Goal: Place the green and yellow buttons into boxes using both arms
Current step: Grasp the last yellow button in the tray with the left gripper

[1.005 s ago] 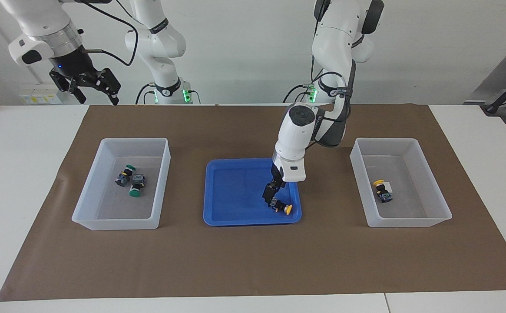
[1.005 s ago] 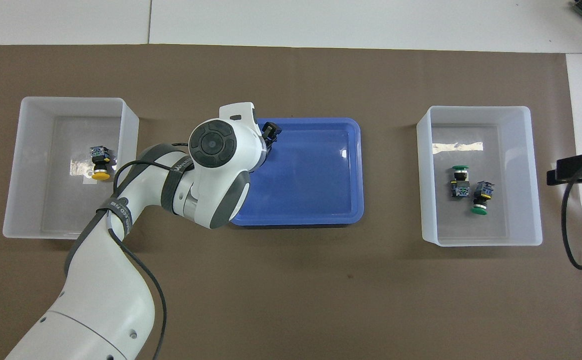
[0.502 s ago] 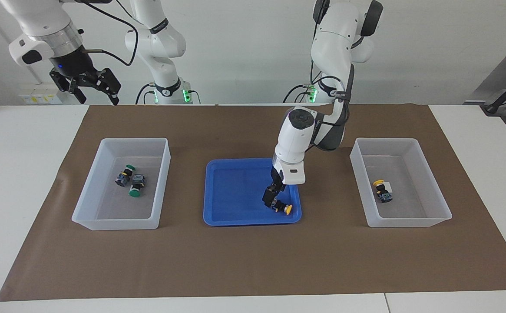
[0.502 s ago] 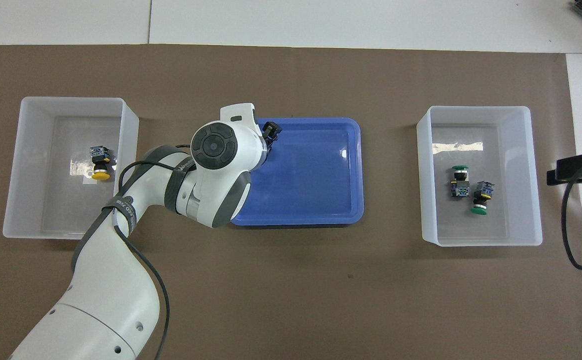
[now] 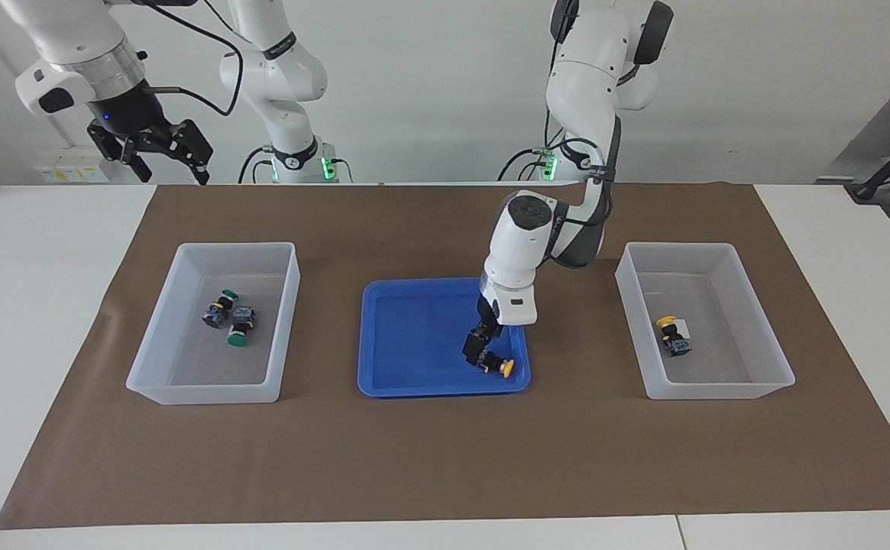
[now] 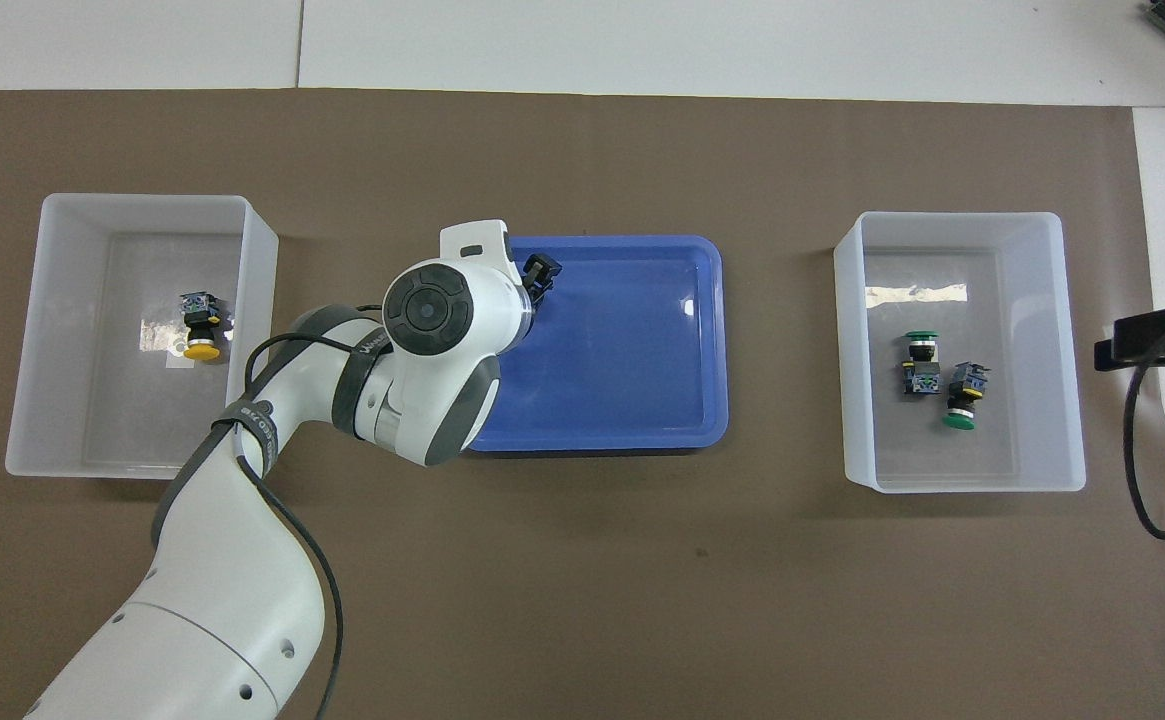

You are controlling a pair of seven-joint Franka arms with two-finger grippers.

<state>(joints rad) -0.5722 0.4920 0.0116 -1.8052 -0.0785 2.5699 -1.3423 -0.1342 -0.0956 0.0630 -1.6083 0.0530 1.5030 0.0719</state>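
Observation:
A yellow button (image 5: 501, 366) lies on its side in the blue tray (image 5: 414, 336), in the corner farthest from the robots toward the left arm's end. My left gripper (image 5: 479, 356) is down in the tray right at this button's black body; the overhead view shows only the gripper (image 6: 540, 270), with the button hidden under it. One box (image 5: 631, 298) holds another yellow button (image 5: 674, 336). The other box (image 5: 286, 305) holds two green buttons (image 5: 221, 305) (image 5: 240, 328). My right gripper (image 5: 172, 162) waits open, raised near the green buttons' box.
A brown mat (image 5: 445, 458) covers the table under the tray and both boxes. The tray stands midway between the boxes. A black cable (image 6: 1142, 450) hangs at the right arm's end in the overhead view.
The left arm's wrist and elbow have shifted slightly over the tray while its gripper stays at the yellow button. The button has barely moved. The right arm is still.

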